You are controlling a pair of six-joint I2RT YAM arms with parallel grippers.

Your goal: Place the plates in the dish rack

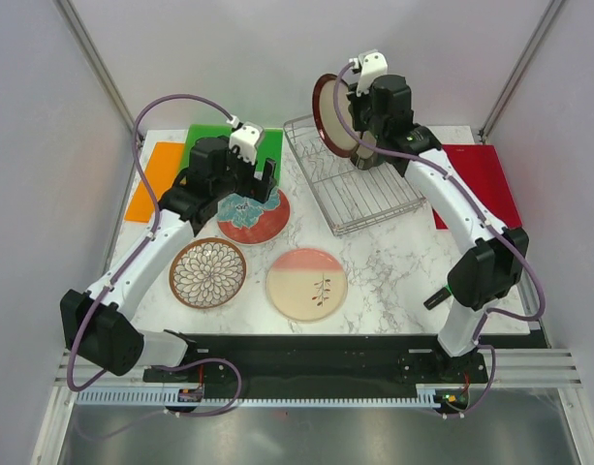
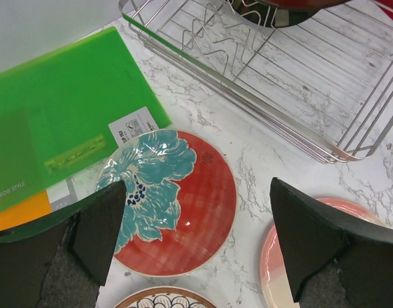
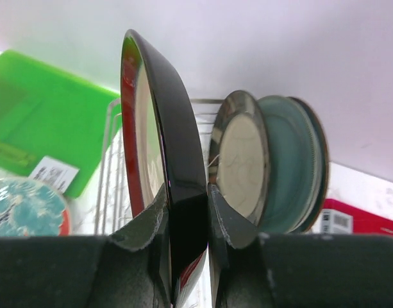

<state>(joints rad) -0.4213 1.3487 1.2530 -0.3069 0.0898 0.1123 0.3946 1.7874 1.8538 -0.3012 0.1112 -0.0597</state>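
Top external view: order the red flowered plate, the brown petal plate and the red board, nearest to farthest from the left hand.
1. Red flowered plate, under the left hand.
2. Brown petal plate, lower left.
3. Red board, far right.

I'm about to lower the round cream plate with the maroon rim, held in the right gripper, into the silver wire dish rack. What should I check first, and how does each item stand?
1. Hold of the right gripper on the round cream plate with maroon rim: ok, rim clamped between both fingers.
2. Plate on edge: ok.
3. Plate above the silver wire dish rack: ok, over its far end.
4. Free slot beneath: ok, clear beside the standing plates.
5. The left gripper apart from the rack: ok, open above the round red plate with teal flowers.
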